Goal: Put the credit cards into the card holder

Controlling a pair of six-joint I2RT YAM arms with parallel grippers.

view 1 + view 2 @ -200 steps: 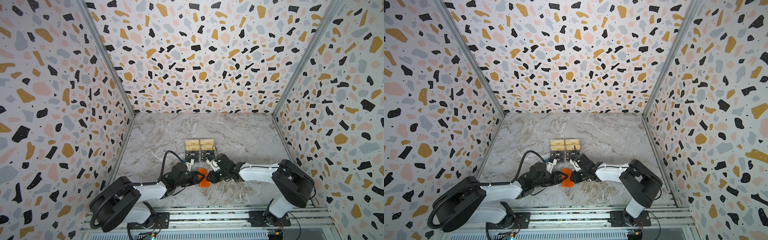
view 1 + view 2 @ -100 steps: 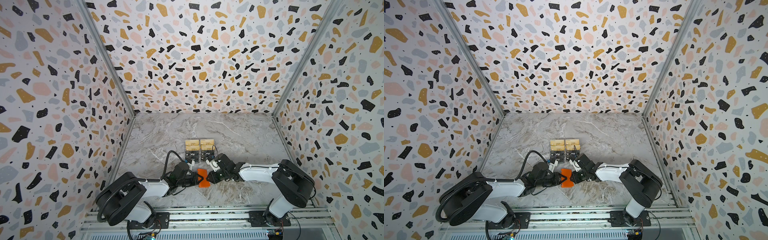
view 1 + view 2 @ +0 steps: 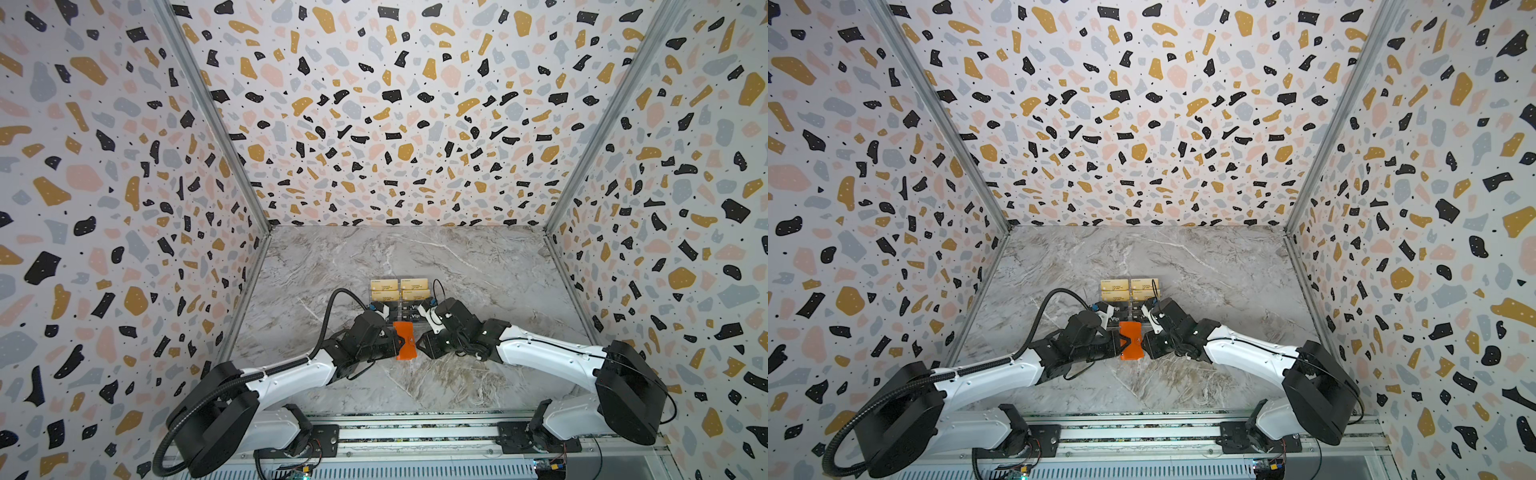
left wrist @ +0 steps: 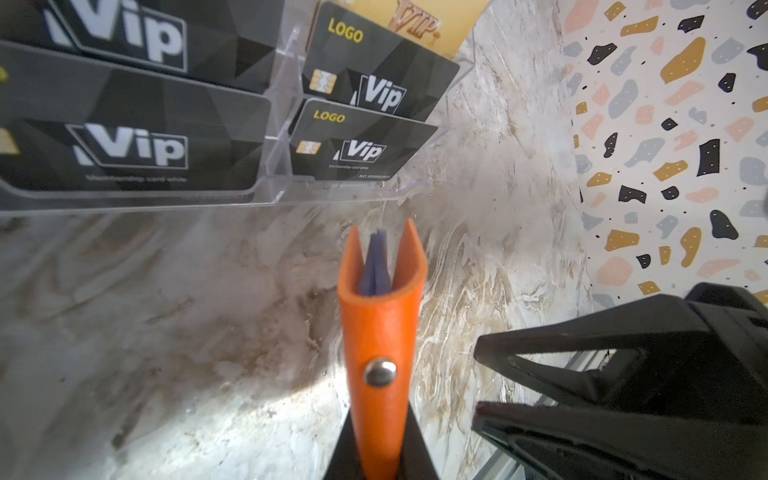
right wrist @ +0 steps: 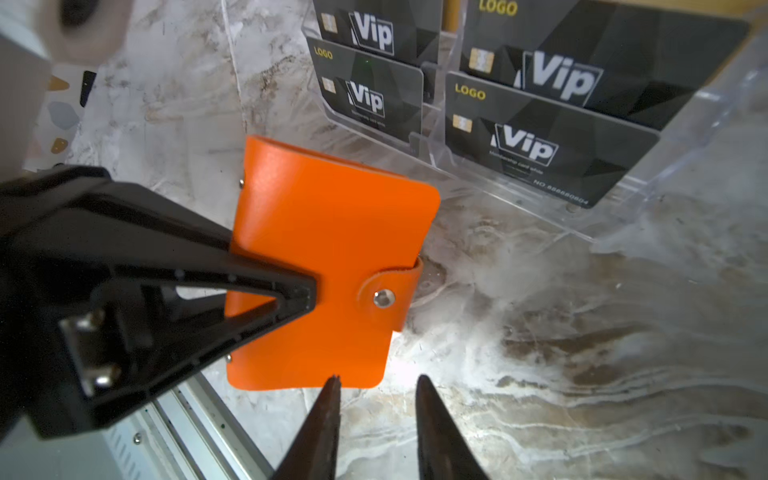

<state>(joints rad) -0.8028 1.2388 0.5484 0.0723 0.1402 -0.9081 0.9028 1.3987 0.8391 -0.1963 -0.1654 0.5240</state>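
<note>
While the left gripper (image 3: 398, 342) pinches the orange leather-like card holder (image 3: 408, 331) from nine o'clock, the right gripper (image 3: 419, 344) hangs parted and empty at three (snap (image 5: 384, 298) buttoned); a clear acrylic stand (image 5: 665, 195) of black credit cards (image 5: 536, 145) stands close at twelve.

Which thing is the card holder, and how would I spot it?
On the marble table, a clear stand shows rows of cards. Just in front of it, pinched by the left gripper, is the card holder. It is the only bright orange thing, a closed booklet with a metal snap.
</note>
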